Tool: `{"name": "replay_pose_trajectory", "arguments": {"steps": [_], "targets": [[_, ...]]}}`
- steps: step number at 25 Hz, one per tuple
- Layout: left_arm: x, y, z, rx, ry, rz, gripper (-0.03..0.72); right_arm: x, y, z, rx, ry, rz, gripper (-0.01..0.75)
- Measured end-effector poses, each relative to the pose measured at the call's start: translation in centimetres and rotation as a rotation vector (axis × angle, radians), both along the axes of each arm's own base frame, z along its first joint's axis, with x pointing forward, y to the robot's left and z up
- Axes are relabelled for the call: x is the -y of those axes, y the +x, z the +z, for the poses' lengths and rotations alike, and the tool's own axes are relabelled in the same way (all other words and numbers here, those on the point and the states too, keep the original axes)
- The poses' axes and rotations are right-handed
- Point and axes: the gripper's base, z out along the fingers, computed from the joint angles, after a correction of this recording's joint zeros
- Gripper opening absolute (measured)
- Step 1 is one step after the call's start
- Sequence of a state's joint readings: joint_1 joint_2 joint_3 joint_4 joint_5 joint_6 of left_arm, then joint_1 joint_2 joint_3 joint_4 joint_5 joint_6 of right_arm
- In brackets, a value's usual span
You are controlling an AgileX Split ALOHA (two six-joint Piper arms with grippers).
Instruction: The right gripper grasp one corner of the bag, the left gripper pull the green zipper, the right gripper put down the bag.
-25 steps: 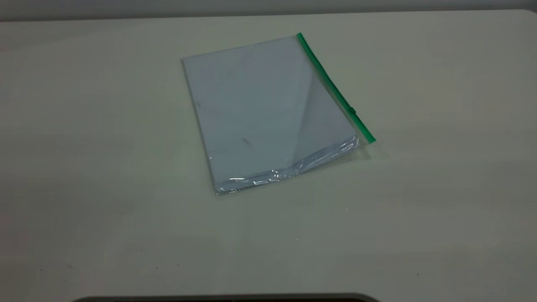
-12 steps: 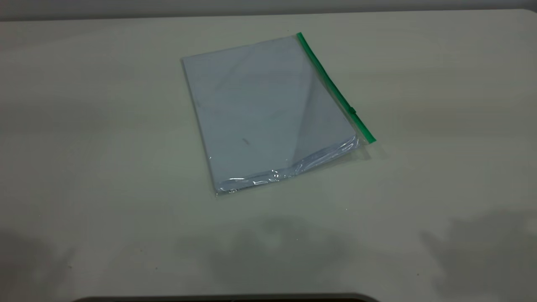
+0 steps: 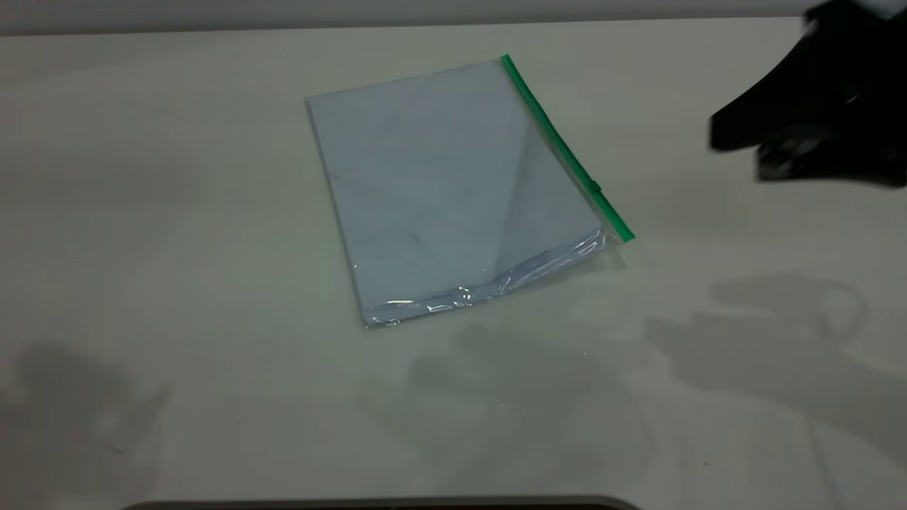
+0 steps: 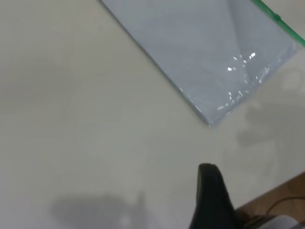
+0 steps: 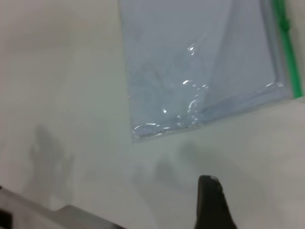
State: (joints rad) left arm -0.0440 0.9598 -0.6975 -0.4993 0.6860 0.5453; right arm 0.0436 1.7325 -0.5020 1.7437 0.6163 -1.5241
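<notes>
The clear bag (image 3: 446,184) with white paper inside lies flat on the table. The green zipper (image 3: 560,145) runs along its right edge, with the slider tab (image 3: 595,186) near the front end. The corner of the bag (image 3: 615,237), where the strip meets the wrinkled glossy edge, rests on the table. My right gripper (image 3: 737,142) hovers above the table to the right of the bag, apart from it. Its black tip (image 5: 209,198) shows in the right wrist view, short of the bag (image 5: 200,67). My left gripper's tip (image 4: 209,188) shows only in the left wrist view, away from the bag (image 4: 214,52).
The pale table (image 3: 177,212) lies bare around the bag, with arm shadows along the front. The table's edge, with brown floor and a cable (image 4: 281,202) beyond it, shows in the left wrist view. A dark rim (image 3: 382,504) lies along the front edge.
My right gripper has come into the exterior view at the upper right. Arm shadows have spread over the front of the table. The bag has not moved.
</notes>
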Motion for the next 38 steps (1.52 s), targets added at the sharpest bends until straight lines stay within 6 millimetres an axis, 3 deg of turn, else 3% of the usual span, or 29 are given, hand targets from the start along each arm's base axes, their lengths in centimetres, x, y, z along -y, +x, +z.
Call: {"name": "replay_pose_trajectory", "arguments": {"steps": [11,21,38], "targets": [[-0.1,0.4,0.2,0.042,0.003,0.020,0.532,-0.9,4.6,-8.0,-0.122,0.069,0.069,0.509],[-0.1,0.4,0.2,0.045,-0.001,0.022,0.532,-2.1,7.2,-12.9,-0.163,0.108,0.098,0.510],[-0.1,0.4,0.3,0.049,-0.001,0.024,0.532,-3.6,10.2,-15.0,-0.139,0.117,0.106,0.511]]}}
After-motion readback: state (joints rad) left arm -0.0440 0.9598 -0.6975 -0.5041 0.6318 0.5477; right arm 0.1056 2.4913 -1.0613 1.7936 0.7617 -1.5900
